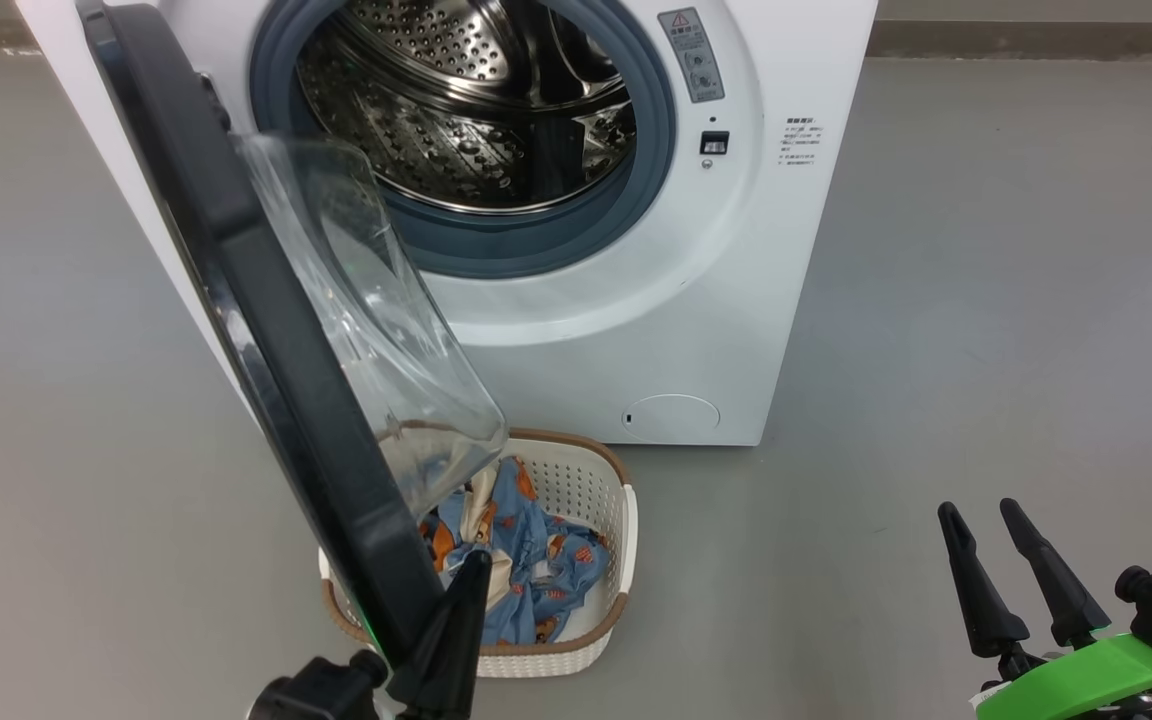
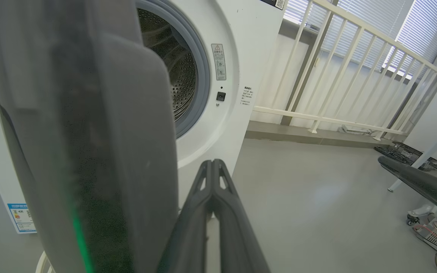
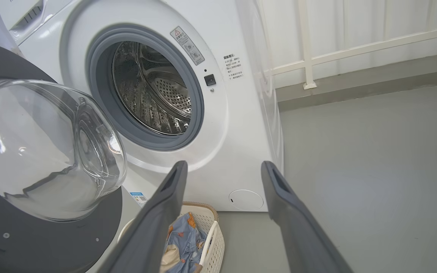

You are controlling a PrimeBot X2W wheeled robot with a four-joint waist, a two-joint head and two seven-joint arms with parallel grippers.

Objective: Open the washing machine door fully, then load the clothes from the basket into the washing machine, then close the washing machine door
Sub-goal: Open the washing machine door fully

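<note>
As clothes (image 1: 536, 575) in basket (image 1: 598, 488) look soft, light: pinch a raised fold; left gripper (image 1: 476, 565) closed, right gripper (image 1: 979, 510) spread wide.

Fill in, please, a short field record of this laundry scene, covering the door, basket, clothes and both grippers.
Door: large round black-rimmed glass washing machine door open, swung out leftward
Machine: white boxy washing machine, perforated steel drum exposed
Basket: cream perforated plastic basket with brown rim, partly under the door
Clothes: light-blue printed fabric clothes lying in the basket
Left gripper: shut, beside the door's lower edge; contact unclear
Right gripper: open, holding nothing, away to the right
</note>
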